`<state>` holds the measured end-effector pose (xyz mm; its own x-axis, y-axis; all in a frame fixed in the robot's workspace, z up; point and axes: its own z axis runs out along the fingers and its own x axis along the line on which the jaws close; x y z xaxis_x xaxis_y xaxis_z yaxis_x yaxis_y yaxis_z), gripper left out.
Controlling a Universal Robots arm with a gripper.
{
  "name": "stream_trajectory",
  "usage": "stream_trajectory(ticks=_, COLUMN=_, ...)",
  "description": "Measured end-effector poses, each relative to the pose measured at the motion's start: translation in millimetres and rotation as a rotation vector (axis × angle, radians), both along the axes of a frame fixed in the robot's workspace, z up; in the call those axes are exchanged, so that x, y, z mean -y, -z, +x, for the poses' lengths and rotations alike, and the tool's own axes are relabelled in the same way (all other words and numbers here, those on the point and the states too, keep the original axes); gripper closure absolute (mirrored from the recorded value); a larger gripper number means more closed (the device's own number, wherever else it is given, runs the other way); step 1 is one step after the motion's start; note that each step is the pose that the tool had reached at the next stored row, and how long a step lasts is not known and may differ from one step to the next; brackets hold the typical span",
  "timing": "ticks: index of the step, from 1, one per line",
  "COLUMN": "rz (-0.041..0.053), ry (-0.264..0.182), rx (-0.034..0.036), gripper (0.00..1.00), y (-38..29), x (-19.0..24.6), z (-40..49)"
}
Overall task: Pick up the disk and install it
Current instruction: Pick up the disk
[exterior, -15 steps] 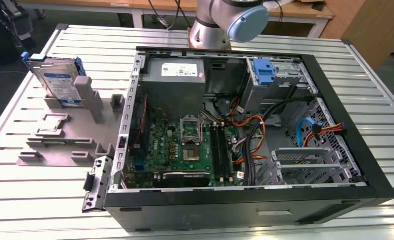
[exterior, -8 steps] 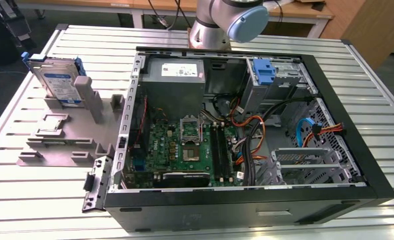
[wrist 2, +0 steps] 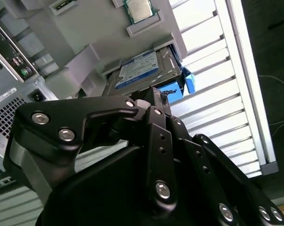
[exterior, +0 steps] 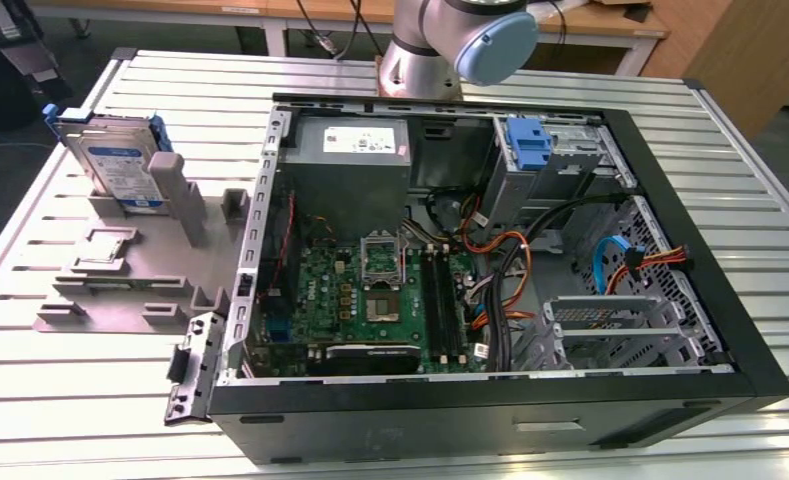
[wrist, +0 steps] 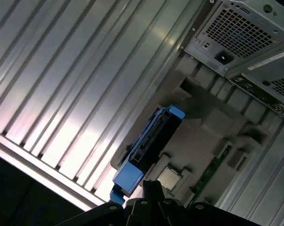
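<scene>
Disk [exterior: 111,165] upright in grey holder [exterior: 107,275], on the exterior view's left of the open case [exterior: 501,425] | gripper [wrist 2: 154,100] well clear of it, jaws: shut, empty | you risk jamming the disk in its slot with a skewed grip.

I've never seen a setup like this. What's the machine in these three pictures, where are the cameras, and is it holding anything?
This is one robot arm standing at the far side of a slatted metal table. The exterior view comes from a camera off the arm, looking down on the table. Both wrist views come from cameras riding on the arm near its black gripper, seen in the foreground. On the table lie an open computer case and, on the exterior view's left, a grey holder. The disk, a labelled drive in a blue frame, stands upright in that holder, with a processor chip lying nearby. The disk is not yet picked up; the gripper is aimed toward it.
</scene>
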<state>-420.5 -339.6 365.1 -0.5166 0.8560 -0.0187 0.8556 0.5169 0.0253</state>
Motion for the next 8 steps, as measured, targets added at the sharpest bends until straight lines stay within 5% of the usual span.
stream_trajectory(ticks=8, rz=0.0, ry=0.145, rx=0.0, gripper=0.9, y=0.3, x=0.0, z=0.0)
